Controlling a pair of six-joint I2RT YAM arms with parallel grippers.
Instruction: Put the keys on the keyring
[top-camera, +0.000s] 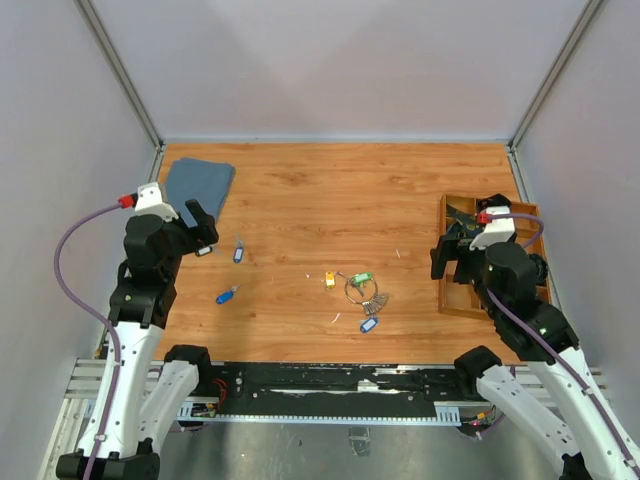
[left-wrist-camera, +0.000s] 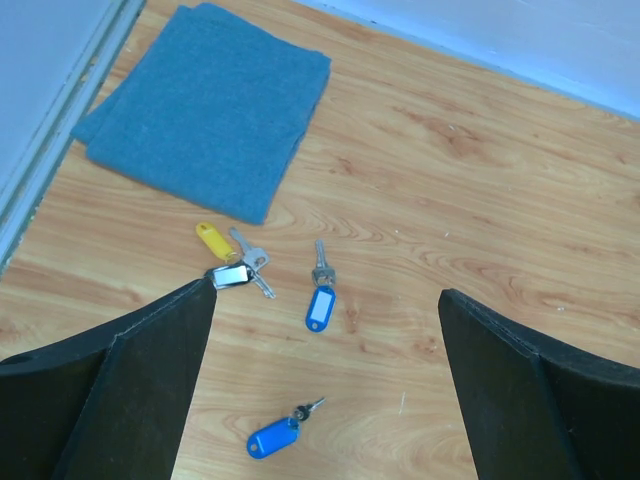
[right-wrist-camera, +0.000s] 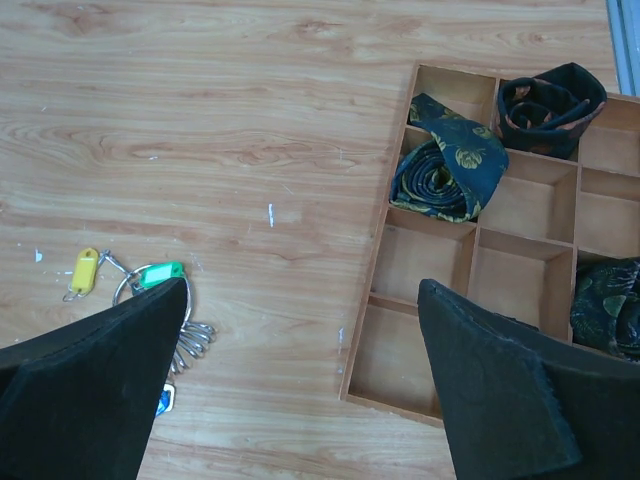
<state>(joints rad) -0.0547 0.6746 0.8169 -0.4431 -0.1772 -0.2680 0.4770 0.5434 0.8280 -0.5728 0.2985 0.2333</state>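
Parted left gripper (left-wrist-camera: 328, 290) frames blue-tagged keys (left-wrist-camera: 320, 308); thin silver keyring (top-camera: 349, 291) apart.

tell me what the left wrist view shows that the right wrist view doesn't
Only left wrist: a folded blue cloth, a yellow-tagged key bunch, a blue-tagged key and a second blue-tagged one nearer the camera.
Only right wrist: the keyring with a green tag and silver keys, a yellow tag beside it, and a wooden divider tray holding rolled ties.
Both: the wood table and an open, empty tool, the left tool in one, the right tool in the other.
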